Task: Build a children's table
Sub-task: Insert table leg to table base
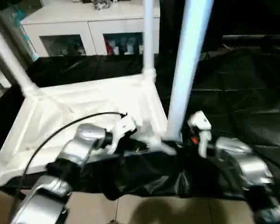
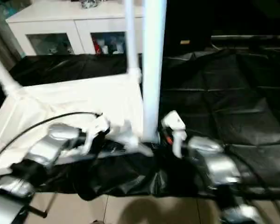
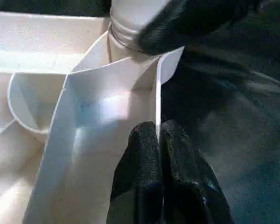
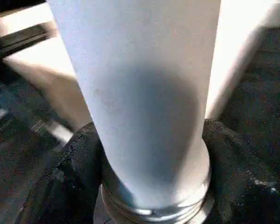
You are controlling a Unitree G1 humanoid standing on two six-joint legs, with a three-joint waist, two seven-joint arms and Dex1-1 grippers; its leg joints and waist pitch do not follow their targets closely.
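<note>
Three legs stand up from the upturned tabletop; my right gripper has its jaws around the near-corner leg, my left gripper pinches the tabletop's rim.

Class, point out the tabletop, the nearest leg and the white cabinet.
tabletop (image 1: 91, 100), left eye view, ribbed underside.
nearest leg (image 1: 186, 60), left eye view, middle of the tube.
white cabinet (image 1: 86, 18), left eye view, top panel.
</note>
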